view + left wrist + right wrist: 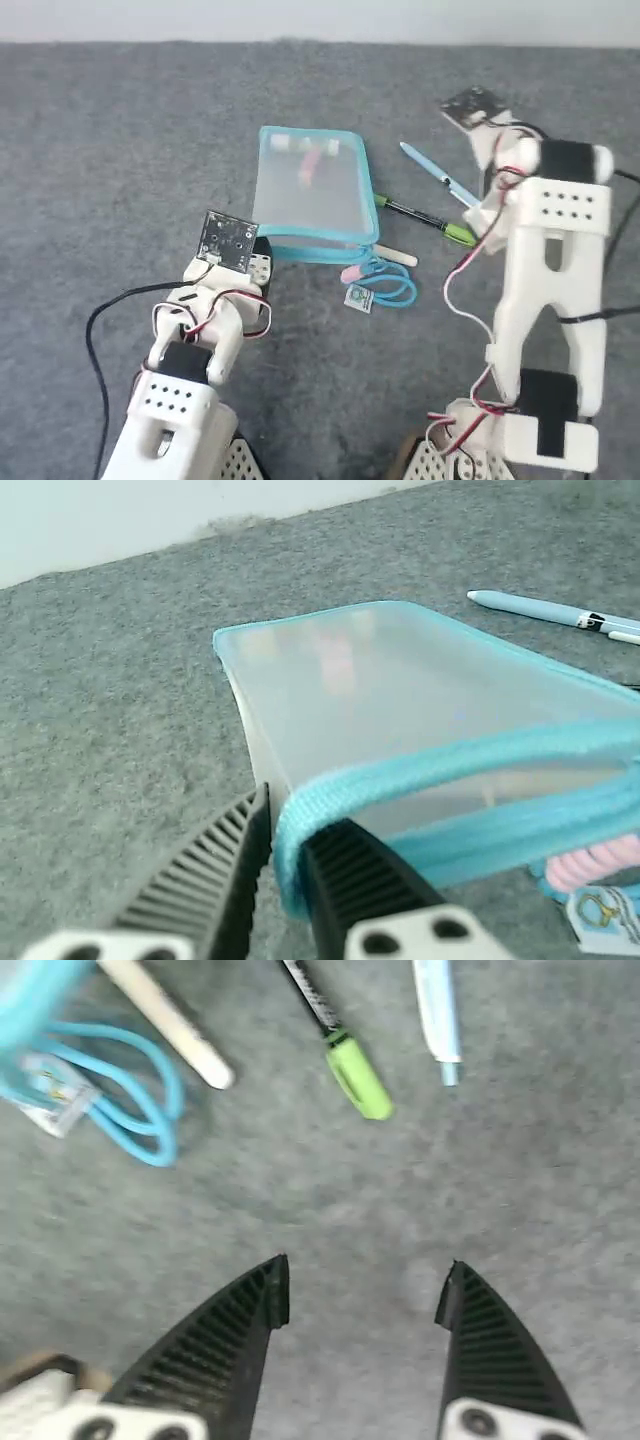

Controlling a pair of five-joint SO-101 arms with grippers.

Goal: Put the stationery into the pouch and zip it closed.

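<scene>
Pouch held at its mouth, pens lying outside it.
The left jaws pinch the teal rim of the pouch (310,190) mid-table. Just right of it lie a cream stick (397,256), a green-capped pen (420,213) and a blue pen (428,166). The right jaws hang spread above them, and likely must lower onto one next.

Grey felt-covered table (120,150); items grouped at centre and right of centre.
Clear pouch (310,195) with teal edging at frame centre. To its right lie a blue pen (425,165) and a green-capped pen (420,217), apart. Below these are a cream stick (395,255), a blue cord loop (398,288) and a small tag (358,298).
</scene>
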